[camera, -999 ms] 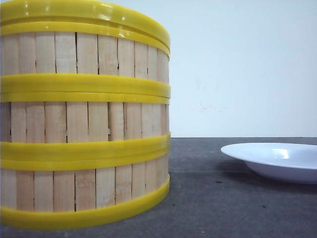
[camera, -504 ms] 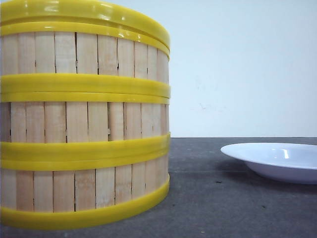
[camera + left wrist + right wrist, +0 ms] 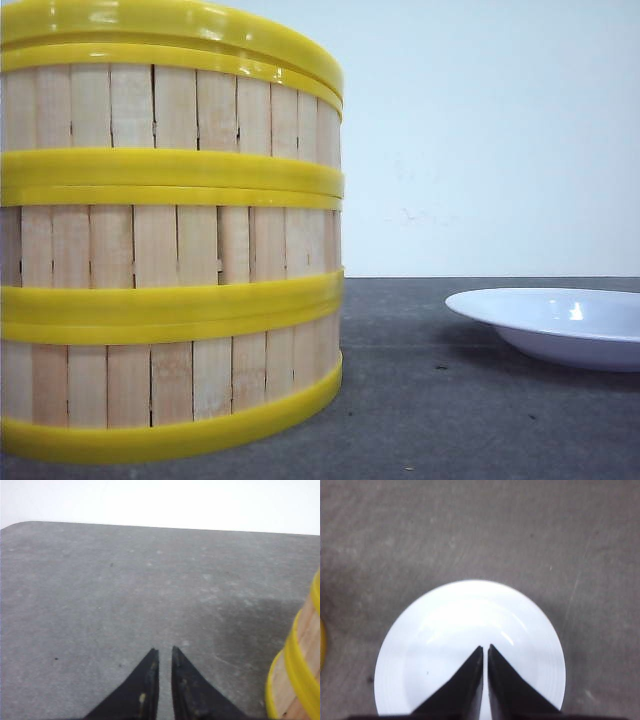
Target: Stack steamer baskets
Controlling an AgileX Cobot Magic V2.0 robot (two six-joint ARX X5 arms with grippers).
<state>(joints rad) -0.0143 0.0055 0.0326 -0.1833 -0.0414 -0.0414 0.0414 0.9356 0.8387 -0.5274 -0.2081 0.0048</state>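
Since the three steamer baskets (image 3: pixel 170 250) stand stacked, task looks complete; left gripper (image 3: pixel 164 655) and right gripper (image 3: pixel 485 652) pressed together, empty.

A bare test setup, more lab than kitchen: a grey, speckled surface (image 3: pixel 450 420) with a rounded corner runs back to a plain white wall (image 3: pixel 490 130), with no cupboards, appliances or household clutter in sight. The only kitchenware is staged, steamer baskets (image 3: pixel 170 250) stacked at 9 o'clock and a clean white plate (image 3: pixel 560 325) at 3 o'clock in the front view.
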